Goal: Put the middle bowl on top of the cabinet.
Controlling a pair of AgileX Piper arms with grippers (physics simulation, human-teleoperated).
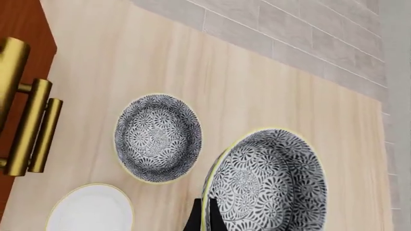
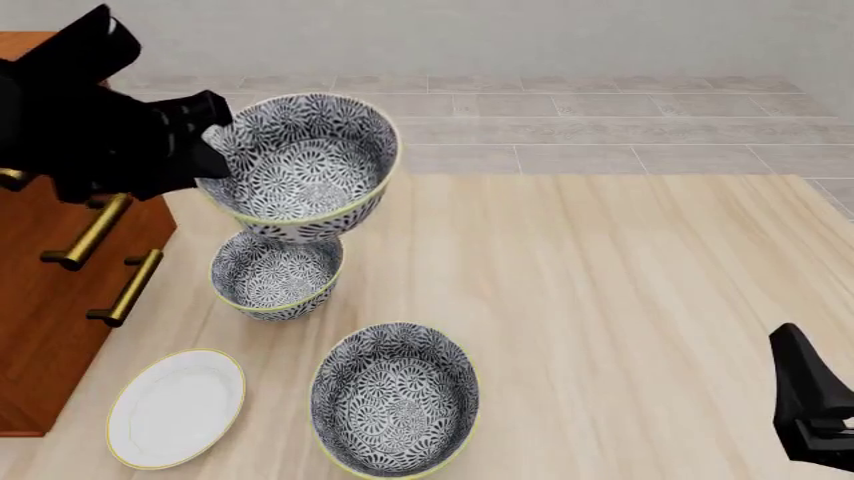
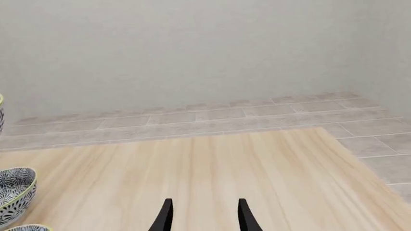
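Reddish-brown cabinet [image 2: 54, 300] with brass handles [image 2: 127, 288] fills the table's left edge, at nine o'clock. Beside it, the left gripper [image 2: 214, 135] pinches the rim of a bowl [image 2: 307, 165], held aloft above a second bowl [image 2: 276, 274]. A white plate [image 2: 175, 407] and third bowl [image 2: 395, 397] sit nearer. Pale wood table [image 2: 627, 300] lies open rightward. At four o'clock the right gripper [image 3: 203, 214] hangs parted, empty. Grey tiles lie beyond.

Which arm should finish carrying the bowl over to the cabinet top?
Left. Its tool already pinches the raised bowl by the rim, right beside the cabinet. The right tool sits open and empty at the table's far right.
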